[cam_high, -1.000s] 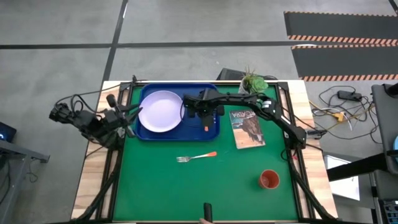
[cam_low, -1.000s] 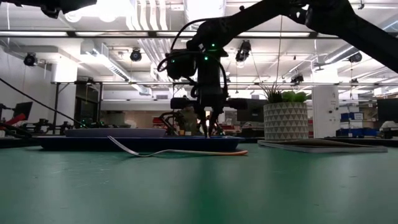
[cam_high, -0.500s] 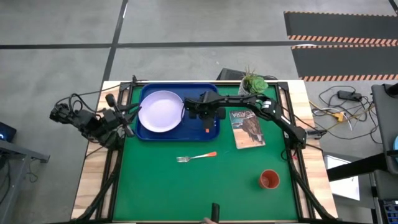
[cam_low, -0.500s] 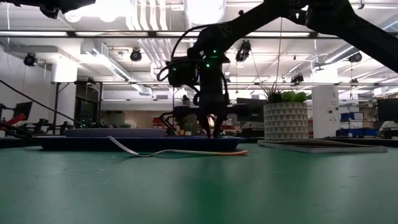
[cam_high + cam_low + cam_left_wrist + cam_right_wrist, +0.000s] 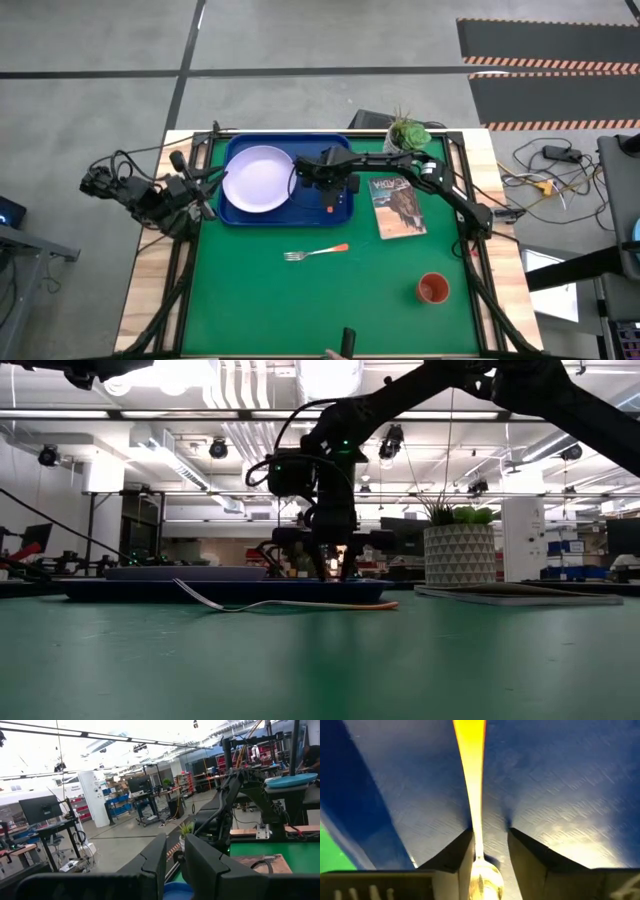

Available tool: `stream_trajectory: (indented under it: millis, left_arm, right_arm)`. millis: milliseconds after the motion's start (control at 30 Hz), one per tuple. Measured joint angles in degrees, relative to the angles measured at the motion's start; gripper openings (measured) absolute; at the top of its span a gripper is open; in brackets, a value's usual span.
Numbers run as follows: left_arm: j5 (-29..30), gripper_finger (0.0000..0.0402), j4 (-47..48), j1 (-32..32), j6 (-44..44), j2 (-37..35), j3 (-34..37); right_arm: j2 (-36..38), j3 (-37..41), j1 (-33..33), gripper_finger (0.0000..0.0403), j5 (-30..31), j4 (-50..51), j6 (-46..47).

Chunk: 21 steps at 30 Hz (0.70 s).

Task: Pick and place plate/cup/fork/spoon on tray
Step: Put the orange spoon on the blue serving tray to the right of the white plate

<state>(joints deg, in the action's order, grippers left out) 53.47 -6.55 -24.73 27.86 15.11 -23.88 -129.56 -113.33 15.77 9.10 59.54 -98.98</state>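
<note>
Over the large rectangular blue plastic tray (image 5: 285, 213), beside the round pale lavender plate (image 5: 258, 180): my right gripper (image 5: 331, 190) stands slightly parted, the small orange-handled metal spoon (image 5: 473, 805) lying on the tray floor between its fingers. Can't tell whether a pad touches the handle. Risk: lifting off-vertical could drag or flip the spoon. Left gripper (image 5: 172, 870) waits at the desk edge, partly open, empty.
</note>
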Motion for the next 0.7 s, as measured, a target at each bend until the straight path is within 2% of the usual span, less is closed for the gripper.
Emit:
stream_trajectory:
  millis: [233,333,400,467,633,700]
  left_arm:
    - [0.0,0.0056,0.0,0.0,0.0,0.0,0.0]
    - [0.0,0.0056,0.0,0.0,0.0,0.0,0.0]
    - [0.0,0.0056,0.0,0.0,0.0,0.0,0.0]
    - [0.0,0.0056,0.0,0.0,-0.1,0.0,0.1]
    - [0.0,0.0056,0.1,0.0,-0.3,0.0,0.7]
    - [0.0,0.0056,0.0,0.0,-0.4,0.0,0.7]
  right_arm:
    - [1.1,-3.4,-1.6,0.0142,0.4,0.5,0.0]
    - [2.6,-3.9,-2.7,0.0145,3.2,0.6,1.1]
    - [3.7,-4.1,-3.6,0.0145,5.3,0.6,5.6]
    - [4.5,-4.3,-4.5,0.0142,6.0,0.6,15.3]
    - [6.5,-4.5,-5.8,0.0118,8.0,-1.9,63.0]
    - [6.6,-4.5,-5.5,0.0105,7.6,-1.2,77.3]
